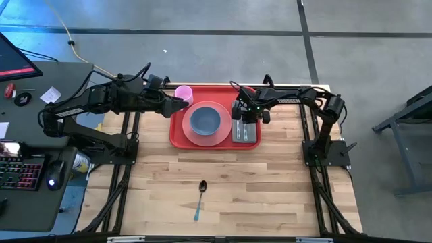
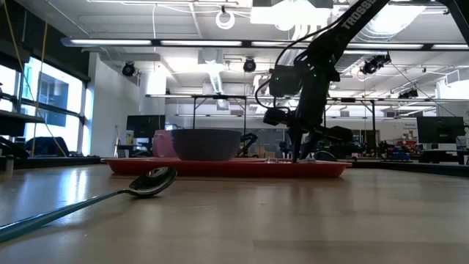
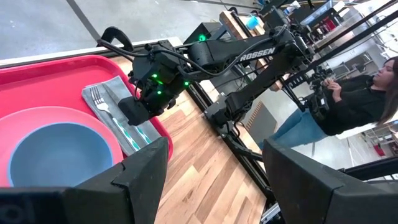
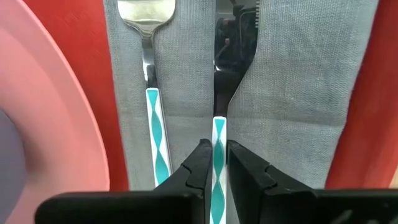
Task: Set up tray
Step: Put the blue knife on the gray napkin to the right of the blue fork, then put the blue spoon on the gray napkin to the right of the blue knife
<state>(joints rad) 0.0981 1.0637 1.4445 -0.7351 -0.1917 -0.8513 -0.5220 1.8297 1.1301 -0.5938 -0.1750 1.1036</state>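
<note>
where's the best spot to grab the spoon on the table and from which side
Judging by its pose, grip the thin teal handle of the spoon near its middle, coming straight down from above. It lies flat on the bare wooden table, clear of the tray, and its rounded bowl would likely slip between fingers.

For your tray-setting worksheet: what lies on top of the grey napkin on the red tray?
On the grey napkin lie a fork and a knife, the right gripper closed on the knife's handle. The tray beneath the napkin is covered.

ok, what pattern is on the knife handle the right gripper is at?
White with teal wavy diamonds on the knife handle, between the right gripper fingers; right wrist view shows it best.
</note>
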